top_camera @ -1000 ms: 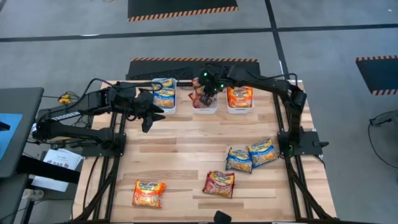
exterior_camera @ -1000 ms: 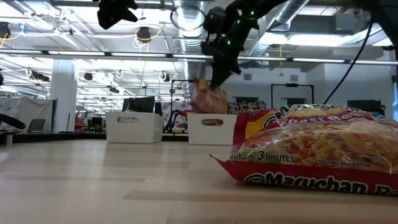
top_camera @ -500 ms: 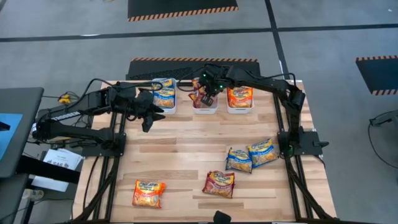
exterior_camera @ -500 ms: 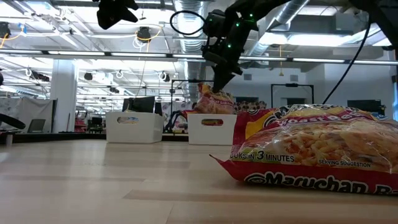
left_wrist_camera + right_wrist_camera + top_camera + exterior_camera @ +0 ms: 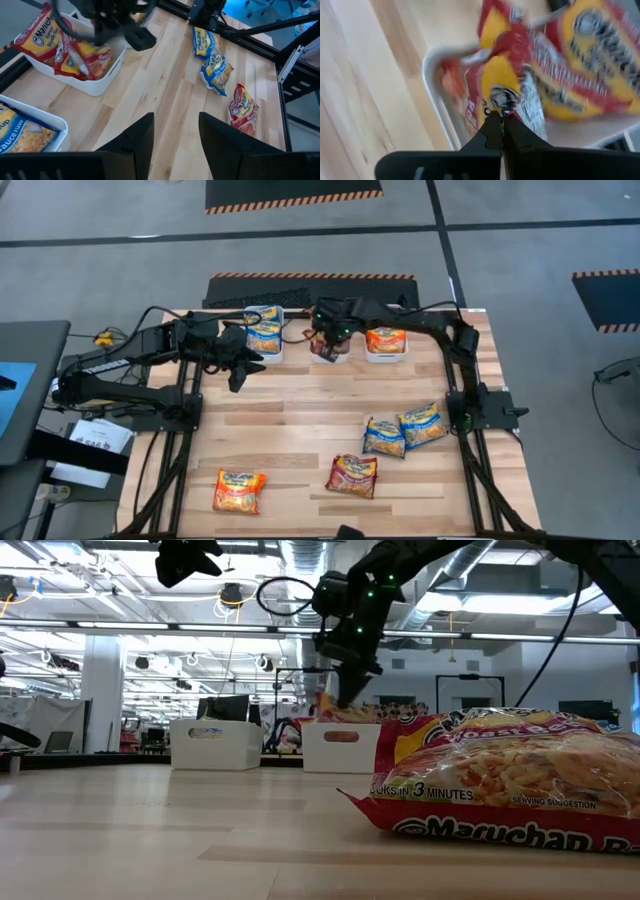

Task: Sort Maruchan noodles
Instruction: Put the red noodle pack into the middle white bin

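A maroon noodle packet (image 5: pixel 495 75) hangs under my right gripper (image 5: pixel 501 114), which is shut on it over the middle white bin (image 5: pixel 343 357). Other maroon packets lie in that bin (image 5: pixel 92 85). The left bin (image 5: pixel 277 350) holds blue packets (image 5: pixel 263 330) and the right bin (image 5: pixel 385 357) holds orange ones (image 5: pixel 385 338). Flat on the table lie two blue packets (image 5: pixel 403 430), a maroon one (image 5: pixel 352 475) and an orange one (image 5: pixel 238 490). My left gripper (image 5: pixel 243 367) waits open in the air, near the left bin. My right gripper pinches the maroon packet by its upper edge (image 5: pixel 501 102) between its two shut fingers. The fingers slant down on it from above. The packet hangs below them, and its lower part (image 5: pixel 345 715) dips behind the middle bin's front wall.
The three bins stand in a row along the table's far edge. Bare wood lies between them and the loose packets on the near right half. In the low view a maroon packet (image 5: pixel 500 780) lies close to the camera and fills the right side.
My right gripper has come down toward the middle bin, staying shut on the maroon packet. The packet hung clear above the bin a second ago; its lower part now sits inside the bin.
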